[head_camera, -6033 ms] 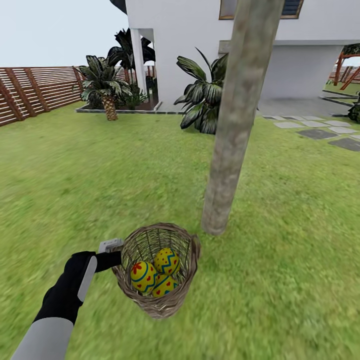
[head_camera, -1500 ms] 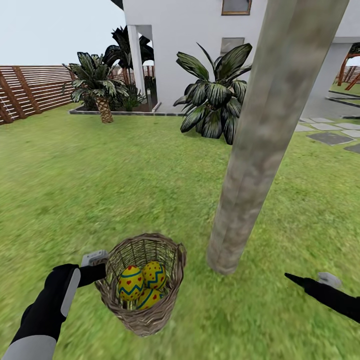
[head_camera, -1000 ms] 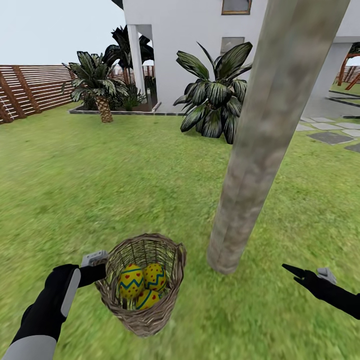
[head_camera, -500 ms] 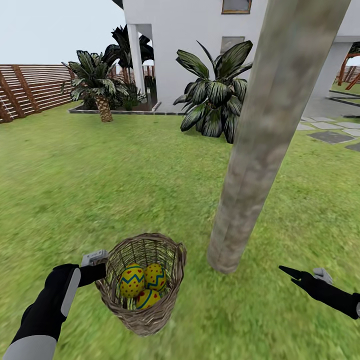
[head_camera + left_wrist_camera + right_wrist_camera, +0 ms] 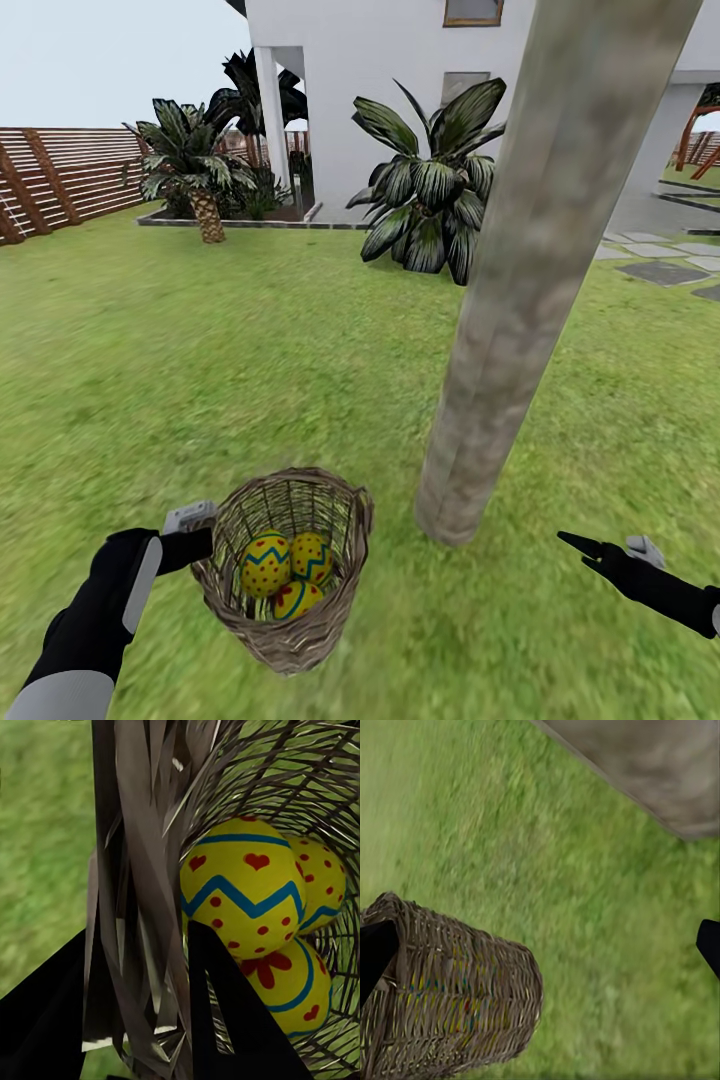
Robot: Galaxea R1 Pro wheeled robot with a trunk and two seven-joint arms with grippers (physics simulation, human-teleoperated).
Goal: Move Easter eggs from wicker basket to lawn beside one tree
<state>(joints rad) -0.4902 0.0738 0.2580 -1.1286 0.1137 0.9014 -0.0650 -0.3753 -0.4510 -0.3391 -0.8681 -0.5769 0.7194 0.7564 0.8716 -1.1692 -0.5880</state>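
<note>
The wicker basket [image 5: 287, 570] hangs tilted just above the lawn [image 5: 250, 380], my left gripper [image 5: 197, 546] shut on its braided rim [image 5: 135, 945]. The three Easter eggs lie inside: one with a blue zigzag and red dots [image 5: 265, 565], one behind it [image 5: 312, 555], one lower with a red flower [image 5: 297, 598]. In the left wrist view the eggs [image 5: 240, 892] sit close behind the rim. The tree [image 5: 520, 280] leans up to the right of the basket, its foot [image 5: 450, 510] about a basket's width away. My right gripper [image 5: 592, 548] hovers open right of the trunk, and its wrist view shows the basket [image 5: 457, 997].
The white house [image 5: 380, 60] stands behind, with a broad-leaved plant [image 5: 430, 190] and a short palm [image 5: 195, 170] before it. A brown slatted fence [image 5: 60, 180] runs along the left. Grey stepping stones [image 5: 660, 272] lie at the right. Open grass surrounds the trunk.
The camera came closer to the tree and the right arm came into view at the lower right. Over the last second the eggs rolled a little inside the basket; the right gripper shifted slightly.
</note>
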